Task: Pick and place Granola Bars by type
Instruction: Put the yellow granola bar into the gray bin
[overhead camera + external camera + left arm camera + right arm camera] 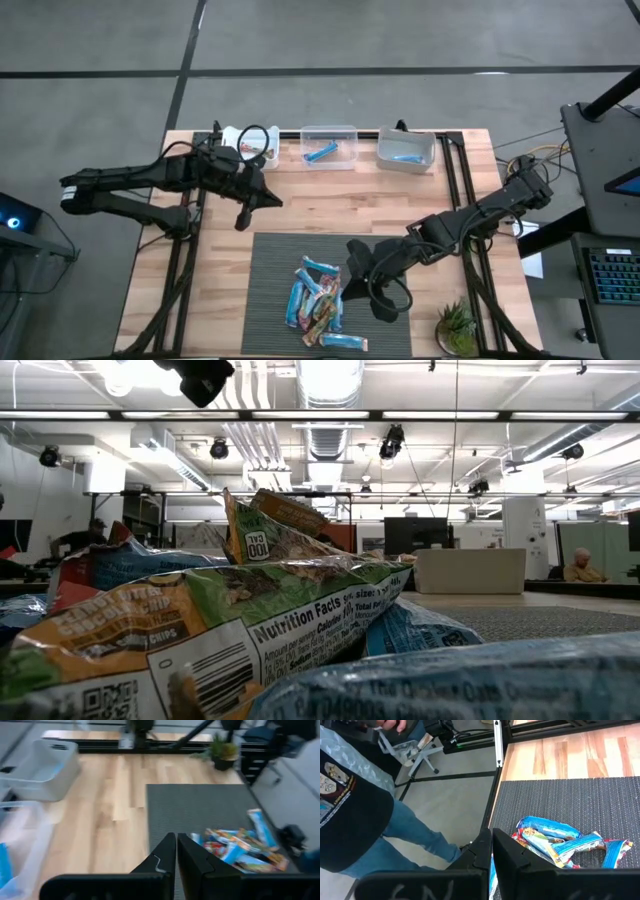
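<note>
We are hovering over the heap, picking our next bar.
Right claw [352,262], fingers together and empty, is hanging just beside the foil-wrapped blue and multicoloured Granola Bars [318,303] on the dark mat; it needs parting, then lowering. Left claw [241,222], also together, is waiting near the clear bins.

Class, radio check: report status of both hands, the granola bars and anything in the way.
Left hand shut, empty, over bare wood. Right hand shut, empty, beside the granola bars piled on the mat. Blue bars already in two bins. Nothing blocking.

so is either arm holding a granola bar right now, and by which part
Neither. The left tool is shut and empty above the bare wood. The right tool is shut and empty near the granola bars.
</note>
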`<state>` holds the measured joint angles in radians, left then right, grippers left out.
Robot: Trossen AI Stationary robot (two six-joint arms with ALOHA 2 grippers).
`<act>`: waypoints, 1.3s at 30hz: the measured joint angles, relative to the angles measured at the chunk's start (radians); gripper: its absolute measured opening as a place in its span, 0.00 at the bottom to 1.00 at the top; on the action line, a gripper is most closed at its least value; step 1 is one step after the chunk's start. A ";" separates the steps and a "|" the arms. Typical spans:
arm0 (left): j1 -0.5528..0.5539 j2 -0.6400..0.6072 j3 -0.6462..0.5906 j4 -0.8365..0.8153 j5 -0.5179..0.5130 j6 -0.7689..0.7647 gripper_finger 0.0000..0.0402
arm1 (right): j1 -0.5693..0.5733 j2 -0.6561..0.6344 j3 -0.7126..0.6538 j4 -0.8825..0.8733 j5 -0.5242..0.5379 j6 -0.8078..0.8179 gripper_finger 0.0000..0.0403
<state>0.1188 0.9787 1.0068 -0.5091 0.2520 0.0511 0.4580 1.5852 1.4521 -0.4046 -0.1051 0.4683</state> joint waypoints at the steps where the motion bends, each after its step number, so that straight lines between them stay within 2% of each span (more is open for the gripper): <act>1: 0.000 0.000 0.000 0.000 0.024 0.000 0.00 | 0.000 0.000 0.000 0.000 0.000 0.000 0.02; 4: 0.000 0.000 0.000 -0.003 0.075 0.001 0.00 | 0.000 0.000 0.000 -0.001 0.000 -0.006 0.02; 16: -0.003 0.000 0.000 -0.003 0.077 0.046 0.00 | 0.018 0.001 0.039 -0.019 0.000 -0.023 0.02; 24: -0.003 -0.001 0.000 -0.002 0.076 0.078 0.00 | 0.018 0.021 0.135 -0.220 0.004 -0.011 0.02; 28: -0.003 -0.001 0.000 -0.002 0.076 0.078 0.00 | 0.019 0.054 0.182 -0.255 0.002 -0.005 0.02; 39: -0.003 -0.001 0.000 -0.007 0.076 0.105 0.00 | 0.071 0.194 0.356 -0.451 -0.006 -0.018 0.02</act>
<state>0.1158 0.9779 1.0069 -0.5158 0.3279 0.1563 0.5286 1.7793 1.8077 -0.8552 -0.1114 0.4503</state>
